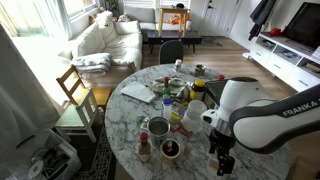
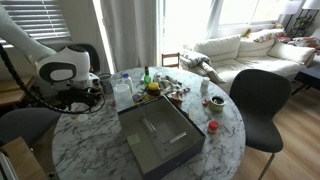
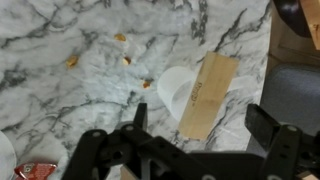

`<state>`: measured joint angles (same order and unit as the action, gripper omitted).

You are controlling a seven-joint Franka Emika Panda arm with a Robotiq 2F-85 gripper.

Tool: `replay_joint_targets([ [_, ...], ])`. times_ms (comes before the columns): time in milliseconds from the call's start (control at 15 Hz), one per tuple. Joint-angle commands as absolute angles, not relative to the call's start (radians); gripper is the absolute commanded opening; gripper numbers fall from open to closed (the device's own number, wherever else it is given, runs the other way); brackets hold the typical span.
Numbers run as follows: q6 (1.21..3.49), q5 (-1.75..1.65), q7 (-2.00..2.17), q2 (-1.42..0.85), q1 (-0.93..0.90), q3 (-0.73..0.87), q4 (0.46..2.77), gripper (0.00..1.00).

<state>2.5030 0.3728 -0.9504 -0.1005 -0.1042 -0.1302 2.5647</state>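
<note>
Marble table (image 3: 60, 40), in the wrist view, leaves you open room leftward but ends just right of your gripper (image 3: 200, 112), fingers released wide over the wooden block (image 3: 214, 90) lying flat near that edge, long axis running lower-left to upper-right, against a white cup (image 3: 172, 88).

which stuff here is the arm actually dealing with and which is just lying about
In hand:
- gripper, open, above the marble table
- white round thing, right under it
- tan flat piece, touching the white thing

Lying about:
- orange crumbs
- mug
- grey tray
- black chair
- sofa
</note>
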Motion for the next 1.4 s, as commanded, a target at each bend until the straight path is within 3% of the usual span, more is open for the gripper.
replay_joint_targets([
  [0, 2.508, 0.389, -0.935, -0.105, -0.091, -0.145, 2.564, 0.74],
  [600, 2.481, 0.382, -0.937, -0.062, -0.08, -0.141, 2.581, 0.06],
  [933, 2.441, 0.399, -1.013, -0.003, -0.07, -0.131, 2.595, 0.08],
  [1333, 2.431, 0.591, -1.471, 0.044, -0.075, -0.107, 2.603, 0.08],
])
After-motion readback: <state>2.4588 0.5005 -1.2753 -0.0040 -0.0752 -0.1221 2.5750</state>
